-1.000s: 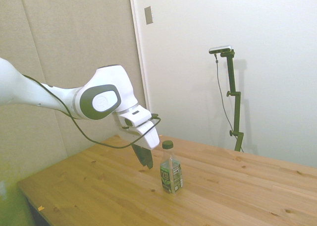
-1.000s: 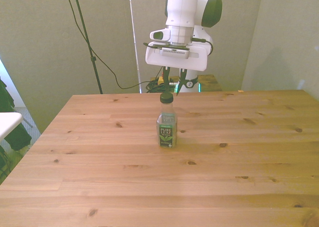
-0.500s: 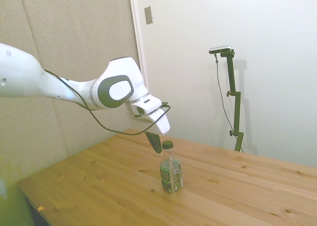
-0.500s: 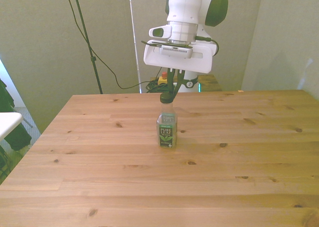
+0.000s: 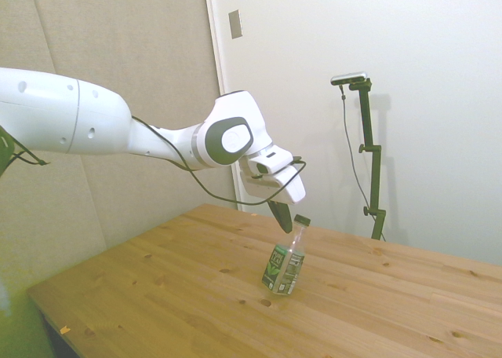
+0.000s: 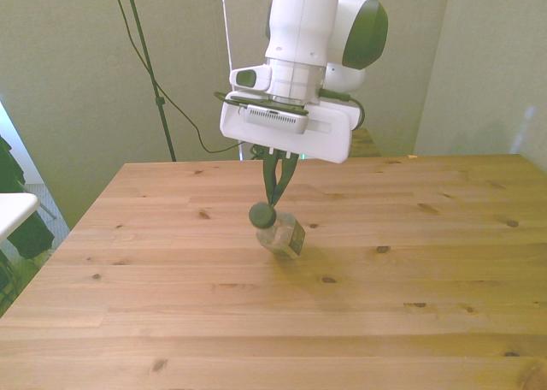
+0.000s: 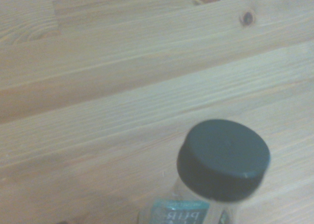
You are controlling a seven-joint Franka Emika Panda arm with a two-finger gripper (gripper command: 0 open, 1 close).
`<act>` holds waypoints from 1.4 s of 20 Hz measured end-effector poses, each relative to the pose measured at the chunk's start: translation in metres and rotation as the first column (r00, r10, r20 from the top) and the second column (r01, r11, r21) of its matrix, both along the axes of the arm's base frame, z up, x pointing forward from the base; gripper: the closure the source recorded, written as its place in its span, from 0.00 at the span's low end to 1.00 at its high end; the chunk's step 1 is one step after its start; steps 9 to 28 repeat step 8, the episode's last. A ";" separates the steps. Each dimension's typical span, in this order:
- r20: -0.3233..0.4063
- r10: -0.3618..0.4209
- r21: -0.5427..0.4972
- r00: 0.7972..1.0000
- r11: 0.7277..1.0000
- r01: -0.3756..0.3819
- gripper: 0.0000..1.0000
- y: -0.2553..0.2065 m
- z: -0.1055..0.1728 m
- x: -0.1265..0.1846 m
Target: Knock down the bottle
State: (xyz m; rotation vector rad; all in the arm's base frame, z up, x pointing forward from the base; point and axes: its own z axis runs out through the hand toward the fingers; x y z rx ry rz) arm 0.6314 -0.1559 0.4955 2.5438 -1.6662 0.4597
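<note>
My gripper [image 5: 281, 214], fingers pressed together and holding nothing, had pushed forward into the bottle [image 5: 285, 261], which tipped off vertical mid-table [image 5: 376, 295], cap leading — a topple looked imminent.

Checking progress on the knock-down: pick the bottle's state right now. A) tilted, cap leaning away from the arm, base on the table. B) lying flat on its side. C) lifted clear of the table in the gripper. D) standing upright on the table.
A: in the side view the bottle leans with its cap beside the gripper, its base on the table.
</note>
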 end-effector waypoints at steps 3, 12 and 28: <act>0.011 -0.017 -0.007 1.000 1.000 0.017 1.00 -0.005 -0.002 0.017; 0.057 -0.039 -0.010 0.998 0.999 0.040 1.00 -0.005 0.002 0.037; 0.057 -0.039 -0.010 0.998 0.999 0.040 1.00 -0.005 0.002 0.037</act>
